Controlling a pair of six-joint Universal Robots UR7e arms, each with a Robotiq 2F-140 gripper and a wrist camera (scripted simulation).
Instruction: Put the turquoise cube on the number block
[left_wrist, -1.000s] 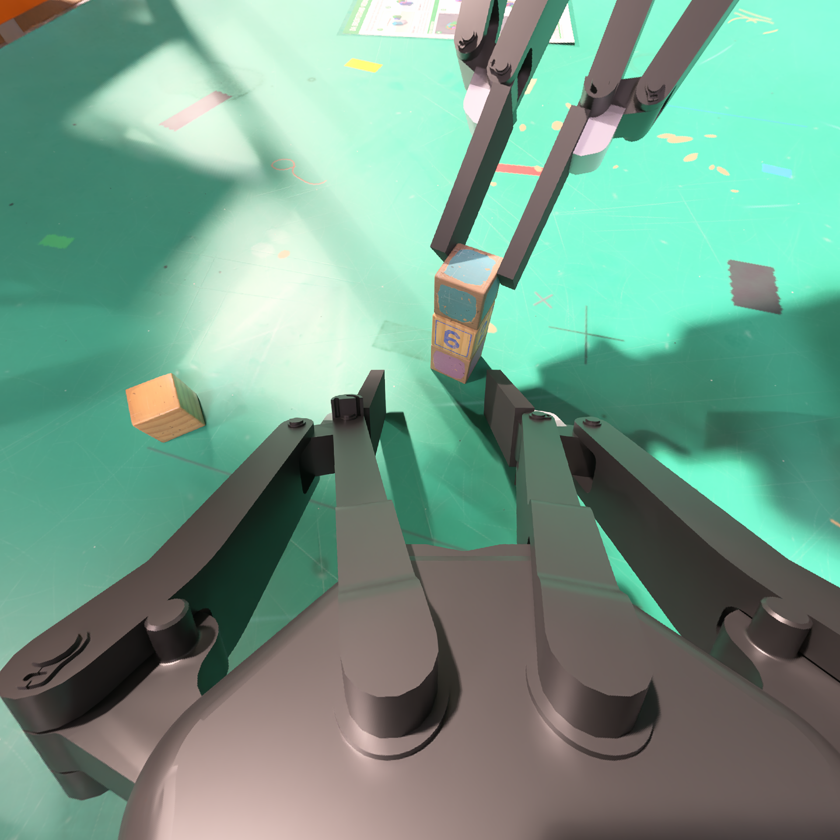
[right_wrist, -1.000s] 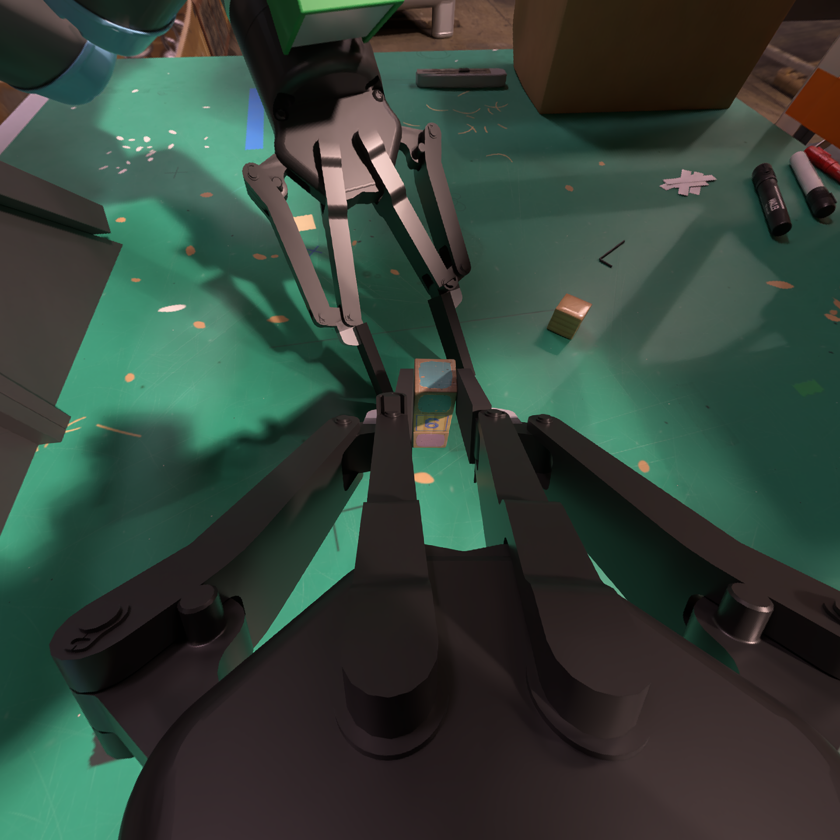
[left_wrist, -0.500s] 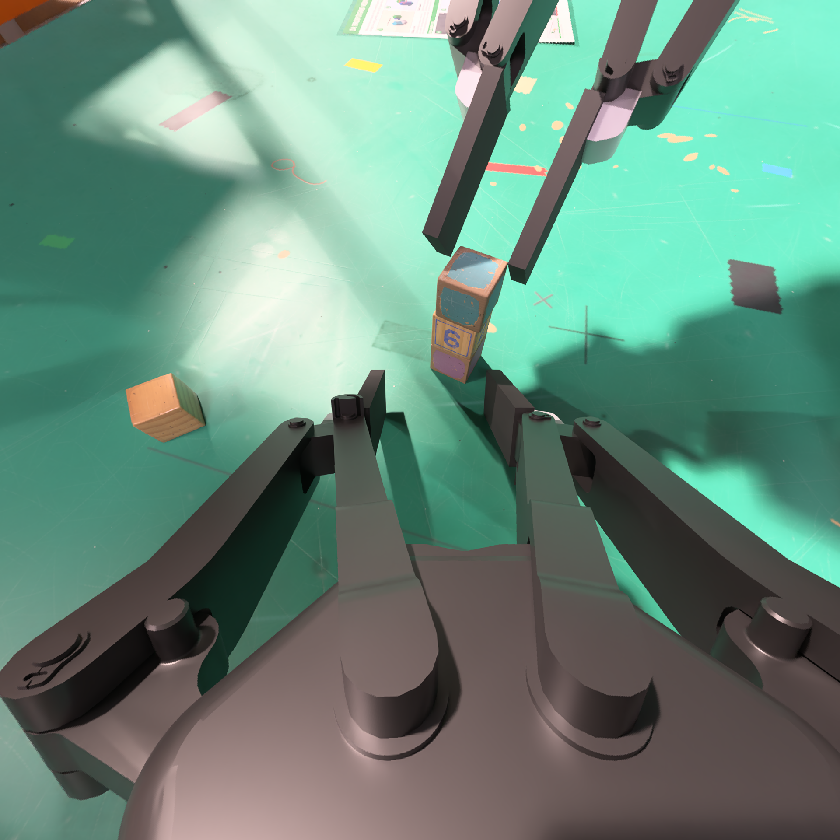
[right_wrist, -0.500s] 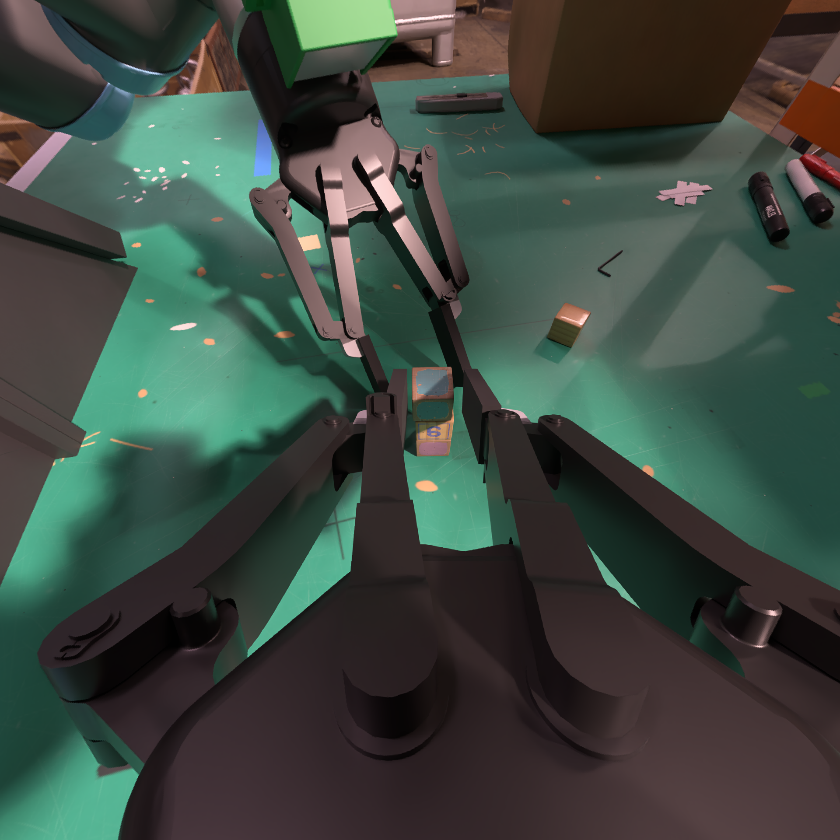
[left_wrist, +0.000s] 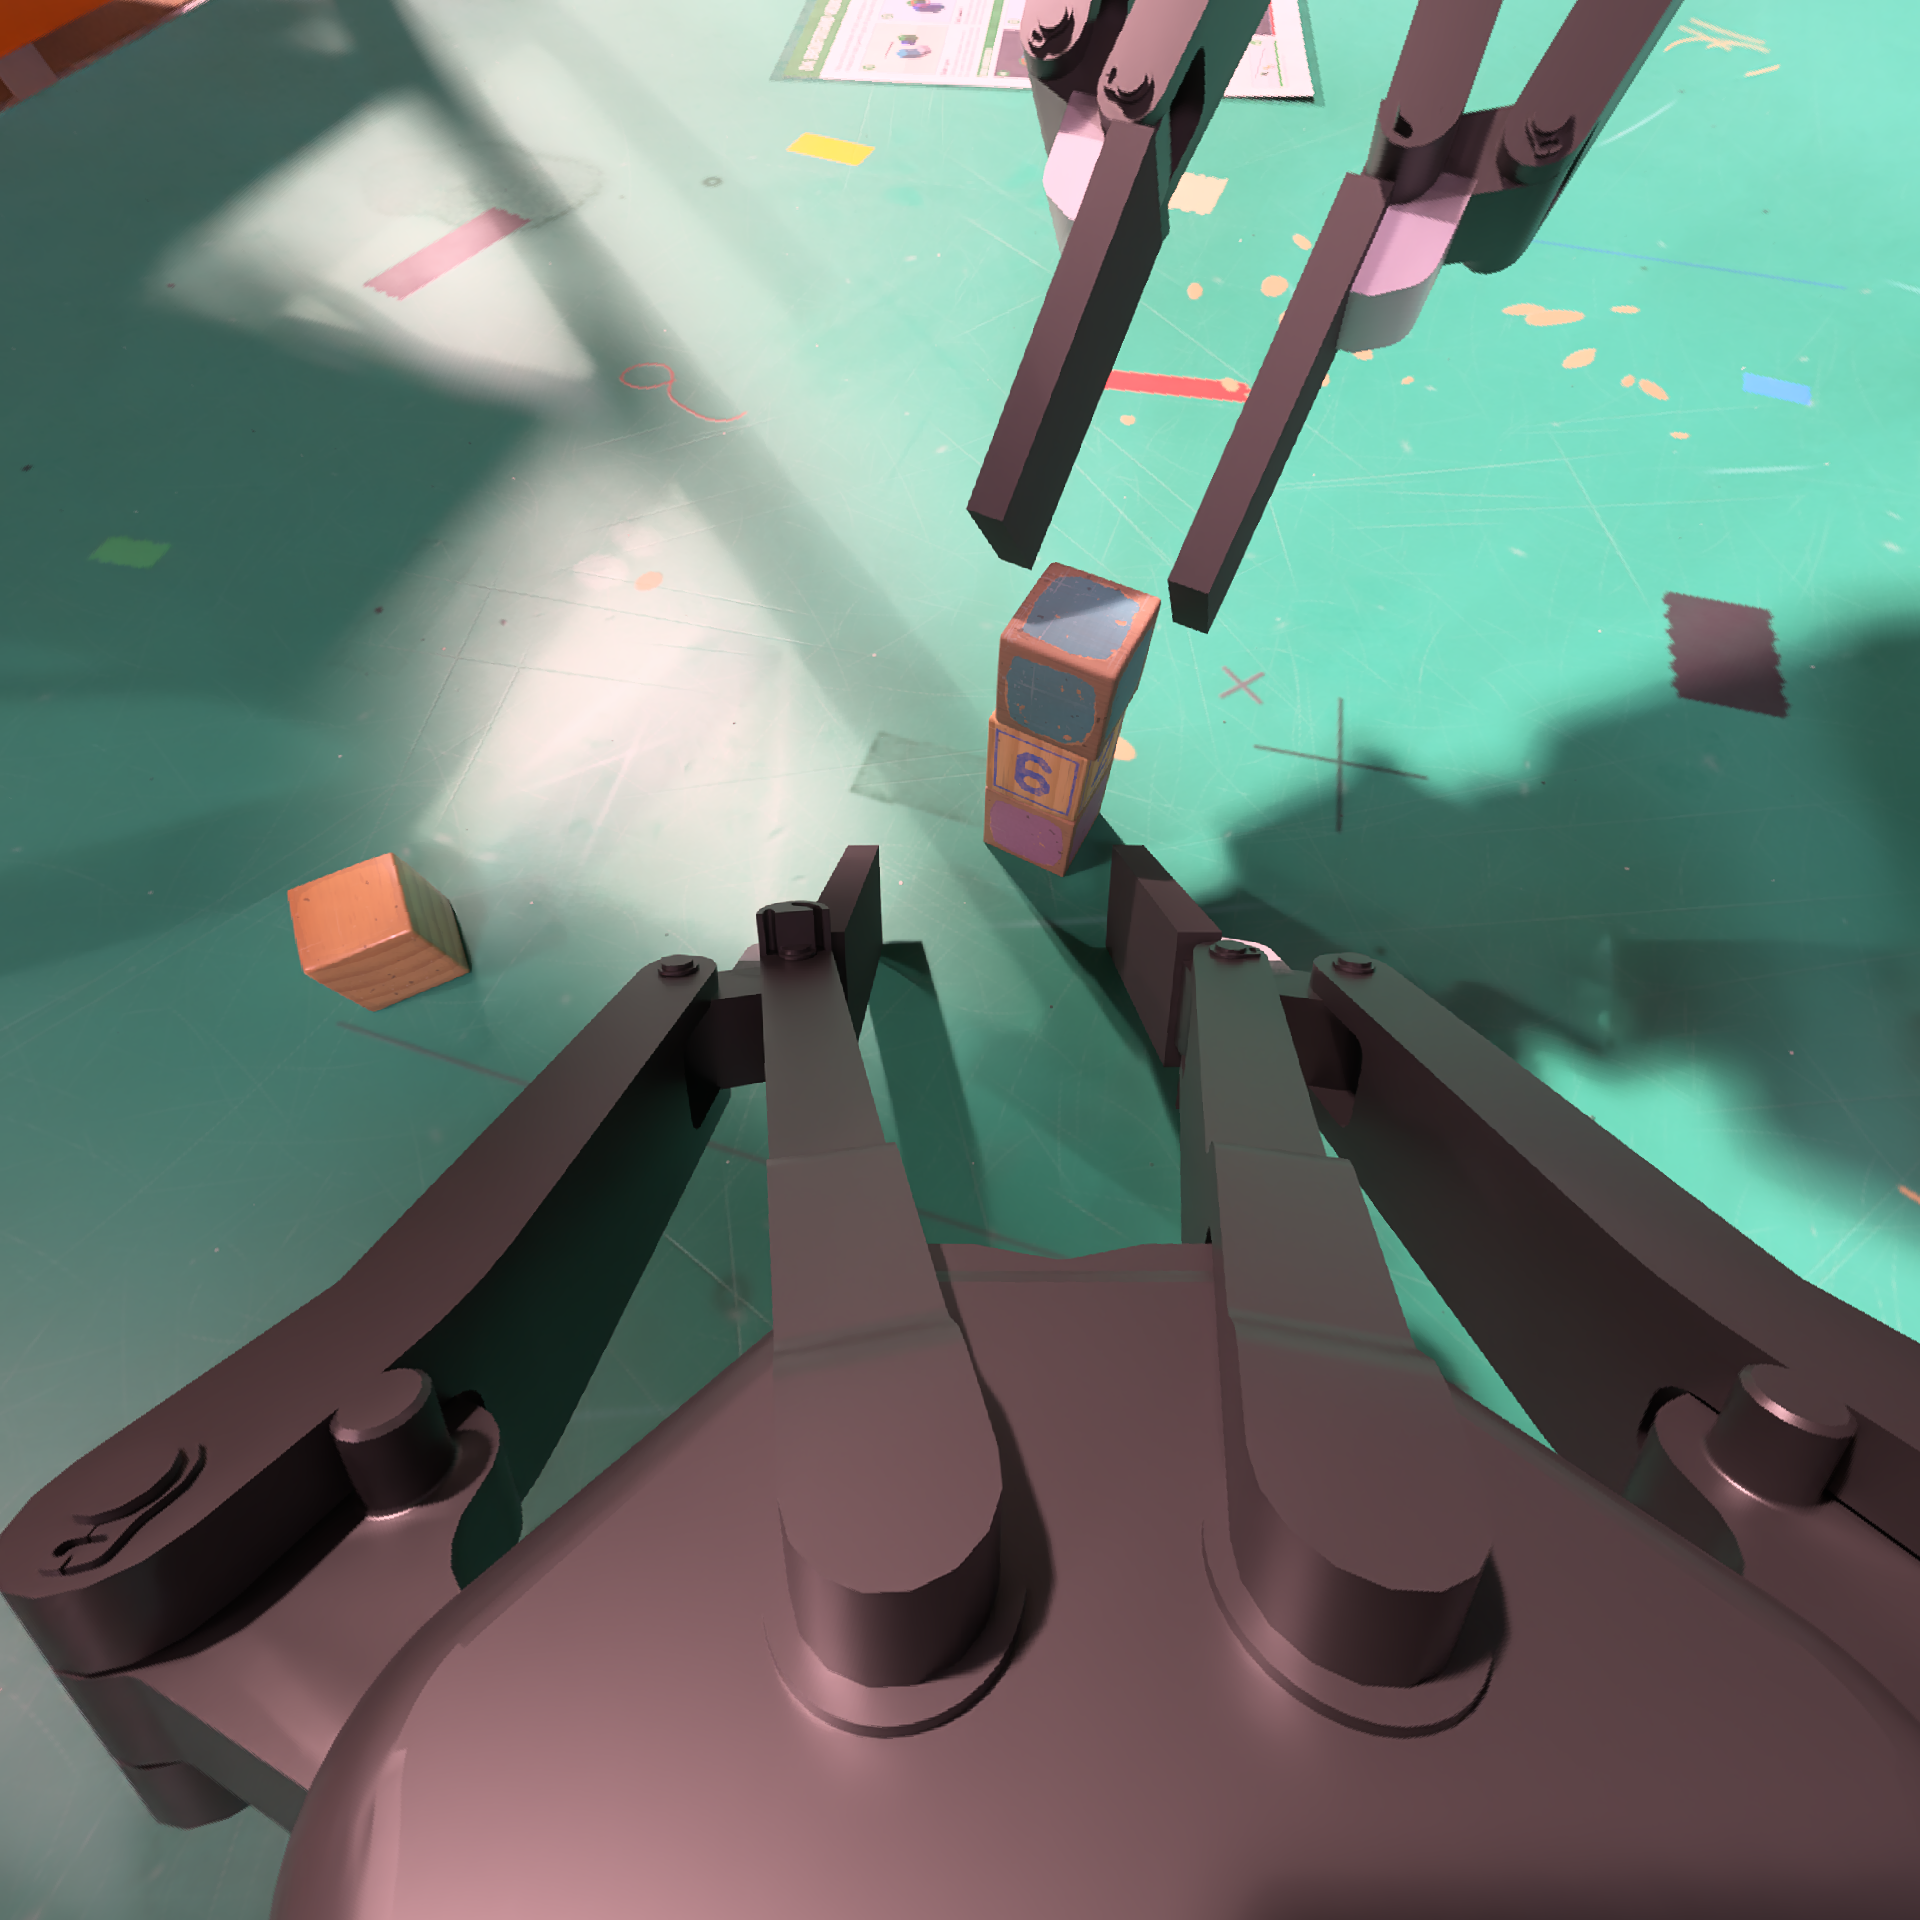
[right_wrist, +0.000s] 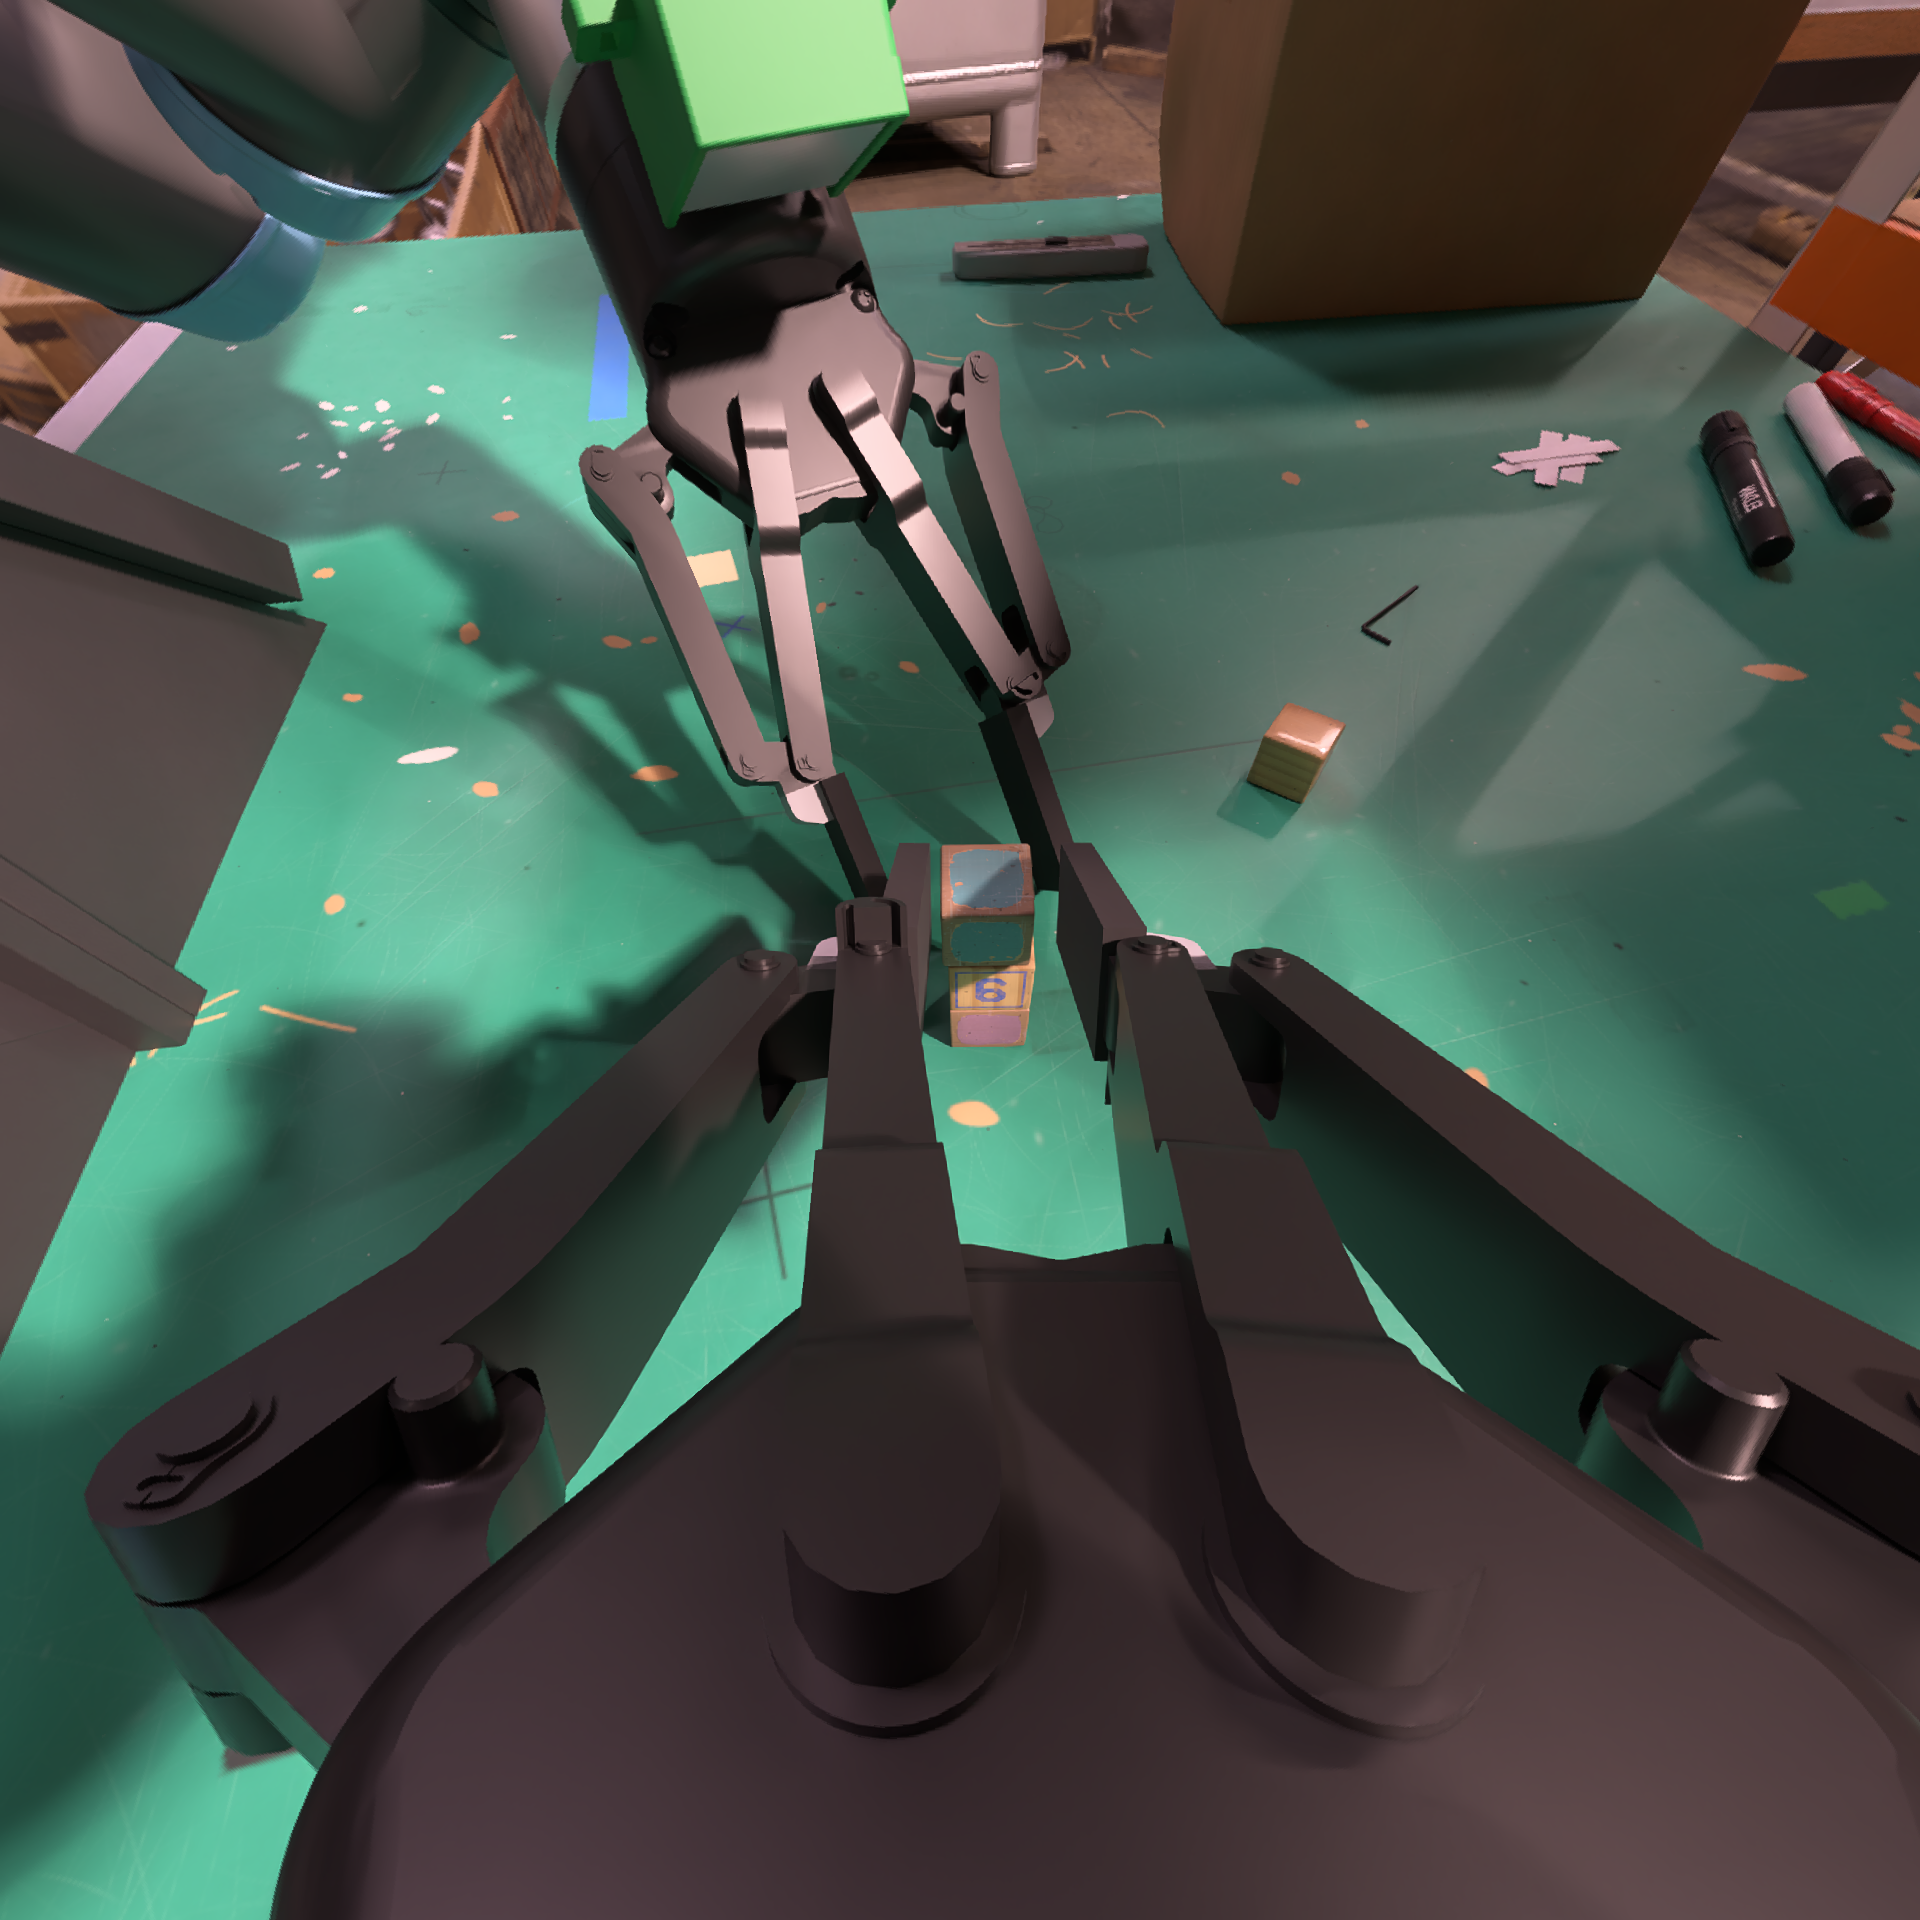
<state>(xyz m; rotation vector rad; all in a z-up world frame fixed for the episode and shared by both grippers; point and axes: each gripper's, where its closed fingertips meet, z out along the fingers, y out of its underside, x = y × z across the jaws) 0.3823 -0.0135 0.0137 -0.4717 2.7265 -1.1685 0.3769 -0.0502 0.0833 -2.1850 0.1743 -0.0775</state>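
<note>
Your right gripper (right_wrist: 992, 935) is spread wide and holds nothing; the turquoise cube (right_wrist: 987, 902) stands between its fingertips, untouched, stacked on the number block (right_wrist: 990, 989). Your left gripper (left_wrist: 992, 904) hangs open and empty just short of that stack.

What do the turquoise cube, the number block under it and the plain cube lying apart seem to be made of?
Turquoise cube: probably wood, with bare brown edges around worn, chipped matte paint.
Number block: likely wood too, with pale tan faces and a printed panel.
Plain cube: unpainted wood, with grain lines showing on its side.
</note>
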